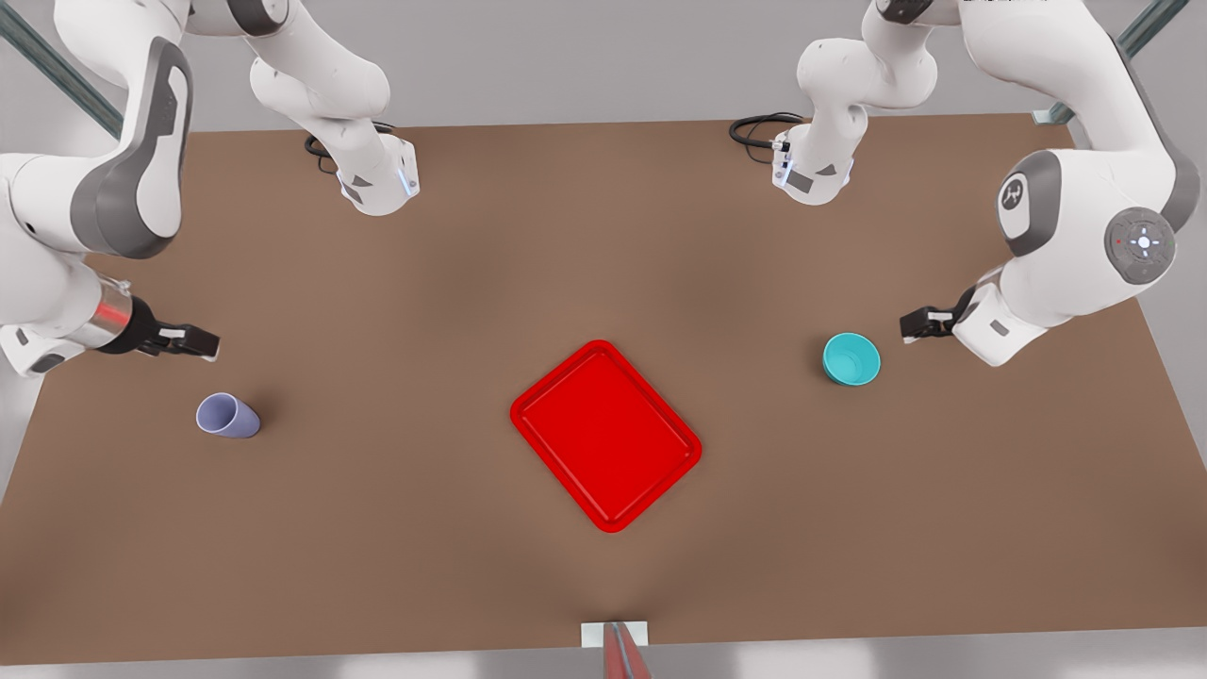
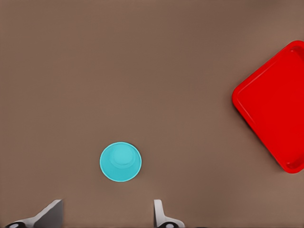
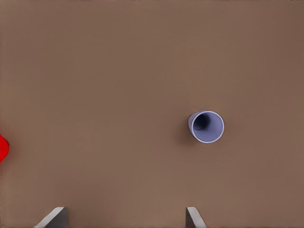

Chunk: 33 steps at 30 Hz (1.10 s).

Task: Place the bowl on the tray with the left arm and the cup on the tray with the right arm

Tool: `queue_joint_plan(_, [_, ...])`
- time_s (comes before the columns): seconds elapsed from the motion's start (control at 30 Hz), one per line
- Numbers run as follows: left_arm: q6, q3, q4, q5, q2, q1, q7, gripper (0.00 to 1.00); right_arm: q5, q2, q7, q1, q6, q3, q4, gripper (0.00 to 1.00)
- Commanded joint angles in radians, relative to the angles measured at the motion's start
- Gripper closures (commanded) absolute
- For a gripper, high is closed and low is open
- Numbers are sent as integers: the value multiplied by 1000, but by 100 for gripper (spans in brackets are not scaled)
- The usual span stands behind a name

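Note:
The teal bowl [image 1: 851, 359] stands upright on the brown table toward the front view's right, also seen as the bowl [image 2: 120, 161] from the wrist. My left gripper [image 1: 919, 325] hovers just to its right and above the table, open [image 2: 107, 211] and holding nothing. The lavender cup [image 1: 227, 416] stands upright at the front view's left, its mouth facing up [image 3: 206, 127]. My right gripper [image 1: 193, 341] hangs above and slightly behind it, open [image 3: 124, 214] and holding nothing. The red tray [image 1: 605, 436] lies bare at the table's middle, turned at an angle, its rim [image 2: 266, 76] showing in the left wrist view.
Both arm bases [image 1: 377, 179] [image 1: 813, 170] with black cables stand at the table's far edge. A white bracket [image 1: 615, 634] sits at the near edge. Wide bare table lies between each object and the tray.

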Motion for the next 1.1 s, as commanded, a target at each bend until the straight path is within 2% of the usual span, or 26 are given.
queue_joint_plan(0.0, [2, 0, -7, 0, 0, 0, -2, 0, -1, -1, 0, 1, 0, 0, -1, 0])
queue_joint_plan(0.03, [17, 0, -52, -5, 0, 9, -3, 0, -1, -1, 0, 1, 0, 0, -1, 0])
queue_joint_plan(0.07, [74, 0, -200, -5, 5, 17, -8, 0, -1, -1, 0, 1, -1, 0, -1, 0])
queue_joint_plan(0.13, [216, -11, -325, -84, 41, 20, -14, 0, 1, 1, 2, 1, -1, 0, -1, 0])
queue_joint_plan(0.17, [329, -12, -432, -95, 46, 56, 27, 0, 1, 1, 3, 1, -3, 0, -1, 0])
queue_joint_plan(0.2, [396, -11, -527, -193, 46, 116, 160, 0, 1, 1, 3, 1, -1, 0, -1, 0])
queue_joint_plan(0.23, [451, -9, -576, -223, 61, 150, 271, 0, 1, 1, 3, 1, -1, 0, -1, 0])
queue_joint_plan(0.33, [535, -9, -618, -226, 104, 185, 408, 0, 2, 1, 3, 0, -3, -1, 1, 0])
queue_joint_plan(0.57, [641, -11, -632, -241, 228, 205, 454, 0, 19, 10, 12, -11, -11, -9, -1, 0])
queue_joint_plan(0.83, [724, -14, -647, -233, 274, 196, 503, 0, 19, 16, 12, -11, -11, -11, -1, 0])
queue_joint_plan(0.9, [710, -12, -651, -233, 273, 193, 508, 9, 19, 16, 12, -13, -11, -11, -1, 0])
queue_joint_plan(0.93, [692, -14, -653, -232, 270, 188, 509, 28, 19, 16, 12, -11, -11, -11, -1, 0])
queue_joint_plan(0.97, [664, -14, -653, -233, 262, 181, 509, 42, 19, 16, 12, -11, -11, -11, -1, 0])
queue_joint_plan(1.0, [655, -14, -651, -232, 261, 181, 509, 53, 19, 16, 12, -13, -11, -11, -1, 0])
queue_joint_plan(1.07, [657, -17, -651, -232, 261, 181, 509, 64, 19, 16, 12, -13, -11, -11, -1, 0])
